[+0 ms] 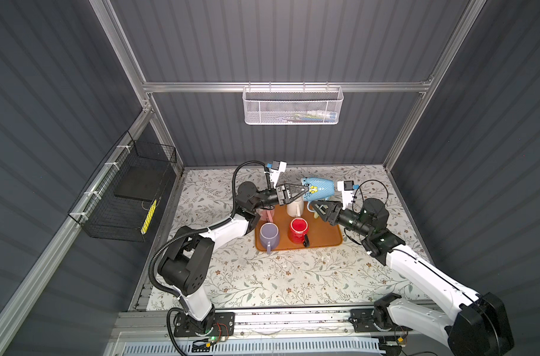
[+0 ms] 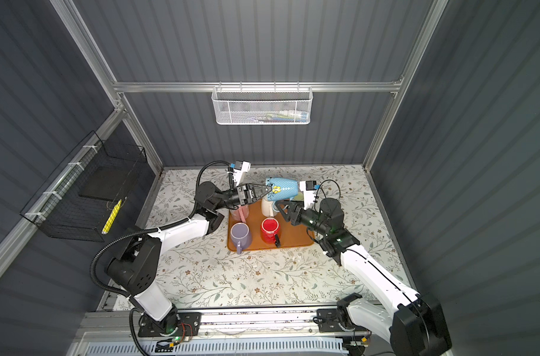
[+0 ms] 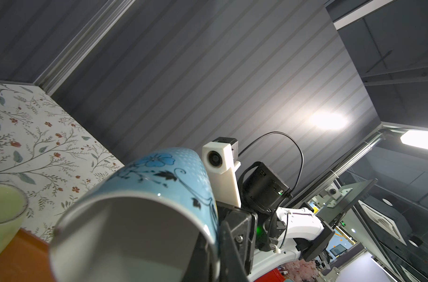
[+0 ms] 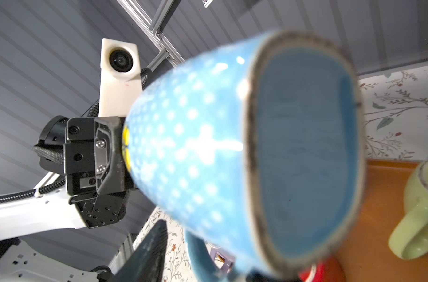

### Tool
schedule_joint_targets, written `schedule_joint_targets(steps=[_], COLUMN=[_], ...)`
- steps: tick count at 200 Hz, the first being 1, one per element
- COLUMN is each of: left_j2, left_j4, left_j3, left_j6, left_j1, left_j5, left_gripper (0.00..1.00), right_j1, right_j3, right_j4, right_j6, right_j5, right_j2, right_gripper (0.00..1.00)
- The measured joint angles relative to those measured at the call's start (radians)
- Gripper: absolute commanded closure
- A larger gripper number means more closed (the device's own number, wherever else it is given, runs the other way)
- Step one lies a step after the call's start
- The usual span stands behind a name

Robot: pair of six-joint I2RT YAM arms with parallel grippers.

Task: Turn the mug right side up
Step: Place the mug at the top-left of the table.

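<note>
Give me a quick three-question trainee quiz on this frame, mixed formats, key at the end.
1. True or false: the left tool is shut on the rim of the blue mug.
2. The blue mug is: A) upright, B) on its side in the air, C) upside down.
3. Which colour is the mug beside the purple mug along the near edge of the tray?
Key: 1 true; 2 B; 3 the red mug.
</note>
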Motion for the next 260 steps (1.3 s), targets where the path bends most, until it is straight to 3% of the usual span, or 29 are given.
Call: schedule_joint_targets(steps=[28, 73, 109, 152, 185, 212, 260], left_j2=[-0.039, -0.165, -0.210, -0.215, -0.206, -0.189, -0.130], left_j4=[-0.123, -0.594, -1.122, -1.667, -2.005, -2.205, -2.351], left_j3=[-0.029, 0.011, 0.245, 0.555, 0.654, 0.658, 0.610], left_j6=[0.079, 0.379, 0.700, 0.969, 1.067, 1.112, 1.164], left_j1=[0.045, 0.127, 0.127, 0.125, 0.127, 0.149, 0.193], left_j5=[-0.009, -0.119, -0.293, -0.567, -0.794, -0.901, -1.001], left_gripper=[1.00, 1.00, 1.00, 1.00, 1.00, 1.00, 1.00], right_j1=[-0.012, -0.050, -0.071, -0.081, -0.082, -0.082, -0.082], right_j3=[-0.021, -0.067, -0.069, -0.049, -0.023, -0.018, -0.018], right_j4=[-0.008, -0.039, -0.087, -0.180, -0.219, -0.221, -0.197], right_j6=[-0.001, -0.002, -0.013, -0.051, -0.072, -0.075, -0.068], right_j5=[0.002, 0.010, 0.021, 0.028, 0.026, 0.008, -0.043], right_j2=[-0.011, -0.082, -0.090, -0.066, -0.021, 0.025, 0.109], right_gripper=[0.39, 0.39, 0.39, 0.40, 0.40, 0.41, 0.41])
